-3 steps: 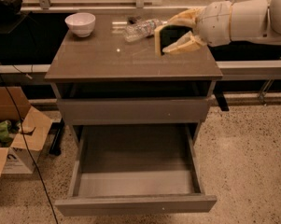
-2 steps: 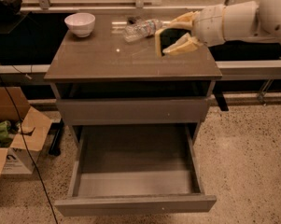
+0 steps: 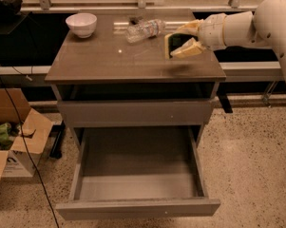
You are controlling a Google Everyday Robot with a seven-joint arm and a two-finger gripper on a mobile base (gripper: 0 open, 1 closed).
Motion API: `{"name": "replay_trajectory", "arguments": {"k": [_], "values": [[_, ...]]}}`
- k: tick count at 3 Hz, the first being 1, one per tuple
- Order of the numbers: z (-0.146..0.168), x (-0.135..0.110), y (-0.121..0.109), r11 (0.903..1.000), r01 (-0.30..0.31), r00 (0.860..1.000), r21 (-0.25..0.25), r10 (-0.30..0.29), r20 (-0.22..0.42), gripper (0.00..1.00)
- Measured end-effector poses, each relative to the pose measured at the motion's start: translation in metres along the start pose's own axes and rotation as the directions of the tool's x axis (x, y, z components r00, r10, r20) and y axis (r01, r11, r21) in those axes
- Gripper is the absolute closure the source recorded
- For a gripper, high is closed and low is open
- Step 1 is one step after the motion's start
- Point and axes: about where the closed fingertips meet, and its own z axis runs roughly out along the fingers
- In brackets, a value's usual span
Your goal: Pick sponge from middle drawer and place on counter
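The counter (image 3: 119, 63) is a glossy grey-brown slab that slightly overhangs the cabinet body, with a small glint of light near its middle. At its back left stands a white bowl (image 3: 81, 24); a clear plastic bottle (image 3: 145, 29) lies on its side at the back, near the centre. The front and left of the slab are bare.

The gripper (image 3: 176, 43) hangs over the right rear part of the counter, its pale yellowish fingers (image 3: 189, 48) opening around the sponge (image 3: 171, 42). The sponge is a flat dark green pad on edge above the slab, with a faint shadow beneath it. The white arm (image 3: 256, 23) reaches in from the right.

Below, a plain grey drawer front (image 3: 135, 112) is closed. The middle drawer (image 3: 138, 208) is pulled far out over the floor, a deep box with dark sides and a pale bottom. The floor (image 3: 249, 160) is speckled stone, open to the right. At left sit a cardboard box (image 3: 16, 153) and a black cable (image 3: 23, 146)
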Motion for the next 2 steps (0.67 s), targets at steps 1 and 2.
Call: {"name": "replay_trajectory", "arguments": {"k": [1, 2], "values": [[0.0046, 0.0267, -0.0092, 0.9983, -0.046, 0.998, 0.036, 0.047, -0.029, 0.34], [0.005, 0.0288, -0.01, 0.998, -0.05, 0.998, 0.039, 0.052, -0.031, 0.11]]}}
